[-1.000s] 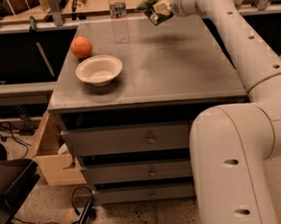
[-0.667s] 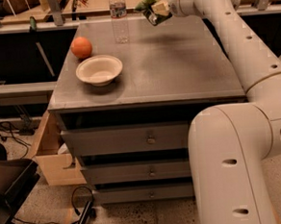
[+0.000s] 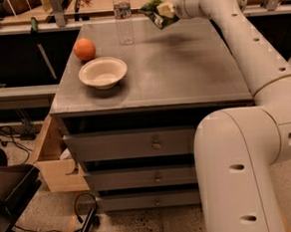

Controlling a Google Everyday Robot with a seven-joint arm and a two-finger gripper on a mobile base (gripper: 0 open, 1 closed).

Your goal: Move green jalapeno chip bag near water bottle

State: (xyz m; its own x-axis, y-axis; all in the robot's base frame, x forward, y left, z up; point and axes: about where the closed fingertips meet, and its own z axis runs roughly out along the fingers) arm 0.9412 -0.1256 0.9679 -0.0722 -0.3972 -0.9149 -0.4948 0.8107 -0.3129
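The green jalapeno chip bag (image 3: 155, 13) hangs in the air above the far edge of the grey cabinet top (image 3: 182, 65), a short way right of the water bottle (image 3: 123, 17). My gripper (image 3: 165, 10) is at the end of the white arm reaching in from the right and is opening at the bag. The clear water bottle stands upright at the far edge of the top, left of the bag and apart from it.
An orange (image 3: 84, 49) and a white bowl (image 3: 103, 72) sit on the left part of the top. A wooden drawer (image 3: 48, 159) stands open at the cabinet's left side. My arm's base (image 3: 239, 171) is at the front right. A rail and clutter run behind the cabinet.
My gripper with the chip bag has moved slightly left, toward the water bottle. The bottle, orange and bowl have not moved.
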